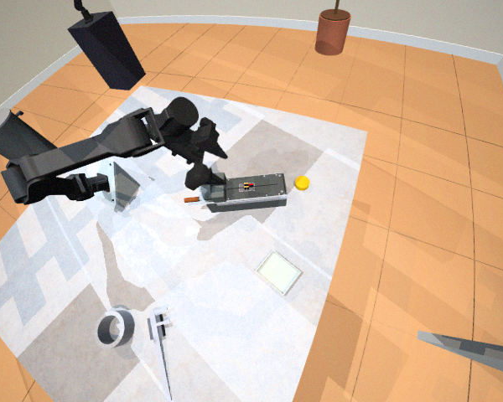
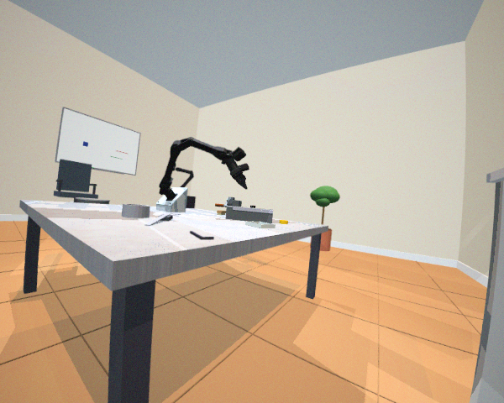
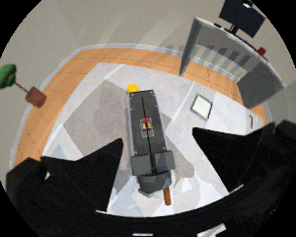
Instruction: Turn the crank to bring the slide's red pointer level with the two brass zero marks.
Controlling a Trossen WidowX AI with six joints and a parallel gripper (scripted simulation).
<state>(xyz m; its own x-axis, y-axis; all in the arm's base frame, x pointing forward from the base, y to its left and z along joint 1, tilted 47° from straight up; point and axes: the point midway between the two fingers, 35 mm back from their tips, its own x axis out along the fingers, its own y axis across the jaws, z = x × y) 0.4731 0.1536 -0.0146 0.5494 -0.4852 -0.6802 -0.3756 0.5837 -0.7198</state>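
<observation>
The machine [image 1: 267,186] [image 2: 249,214] [image 3: 138,105] is a long dark grey box with a slotted top. Its red pointer [image 1: 251,184] [image 3: 146,119] sits at the slot, slightly off the brass marks [image 1: 246,186] [image 3: 147,126] toward the end by the yellow disc. The crank's orange-brown handle [image 1: 191,199] [image 2: 220,205] [image 3: 167,197] sticks out at the opposite end, beside the grey housing. My gripper [image 1: 225,167] [image 2: 245,187] [image 3: 158,136] is open and empty, above the machine and touching nothing. In the wrist view its fingers stand either side of the box, and the handle shows nearer the camera's lower edge.
A yellow disc [image 1: 302,182] [image 2: 283,222] [image 3: 132,88] lies beyond the machine's far end. A pale square tray [image 1: 278,271] [image 3: 201,107], a grey ring [image 1: 128,327] [image 2: 135,211] and a caliper-like tool [image 1: 158,337] lie on the table. A black bent key [image 2: 202,238] lies near the table edge.
</observation>
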